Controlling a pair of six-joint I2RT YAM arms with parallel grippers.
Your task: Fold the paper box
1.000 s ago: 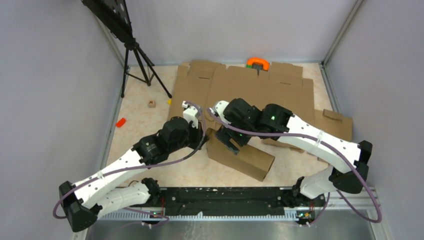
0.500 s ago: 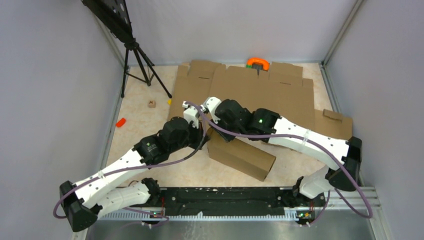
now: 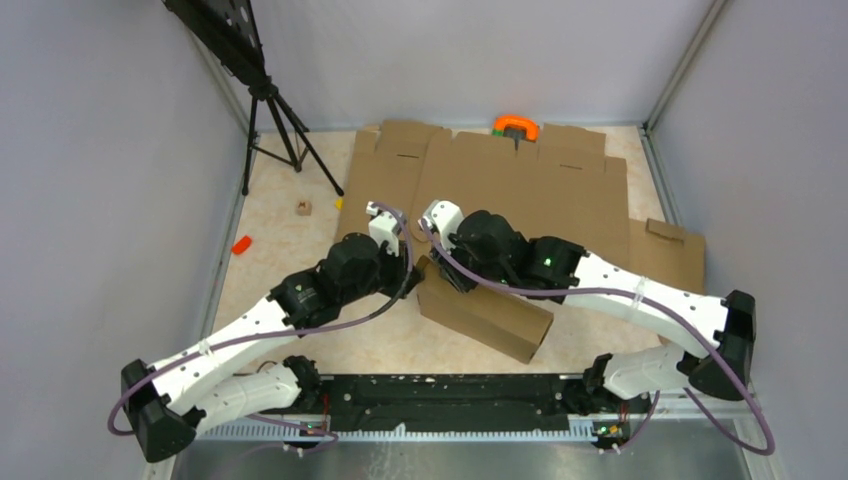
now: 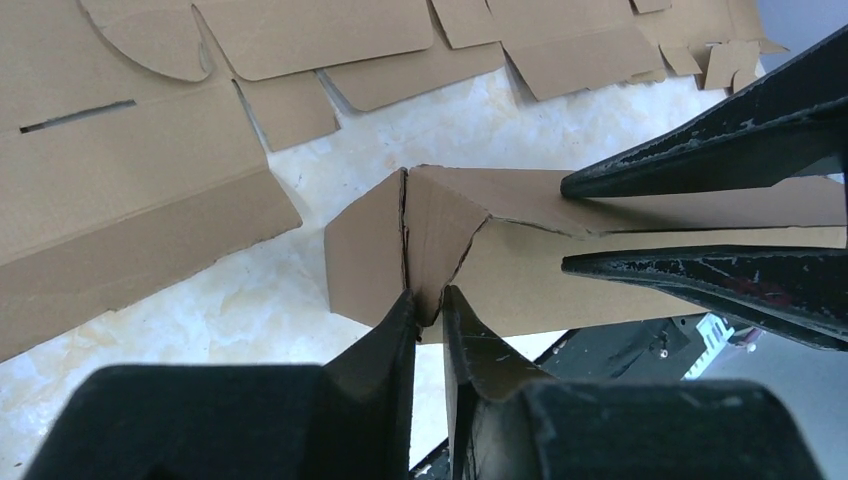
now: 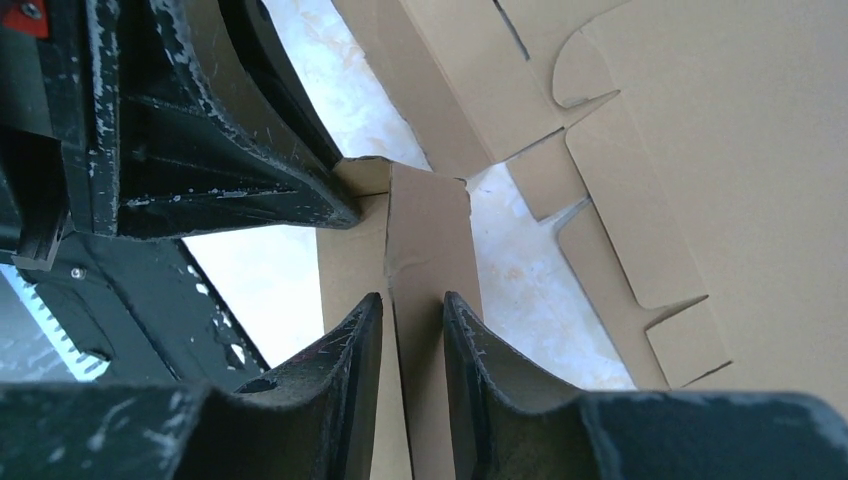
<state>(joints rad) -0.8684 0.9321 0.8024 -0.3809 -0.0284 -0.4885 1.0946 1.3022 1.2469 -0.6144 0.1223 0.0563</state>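
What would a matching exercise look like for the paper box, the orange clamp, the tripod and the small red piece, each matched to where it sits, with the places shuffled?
Things:
1. paper box
2. orange clamp
3. tripod
4. small red piece

Places:
A. far left corner
B. middle of the table, towards the near side
C. bare surface at the left
D. far edge, by the flat cardboard sheets

Pairs: 1-B; 2-D; 3-A; 4-C

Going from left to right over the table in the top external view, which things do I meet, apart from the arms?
small red piece → wooden block → paper box → small cardboard blank at the right edge
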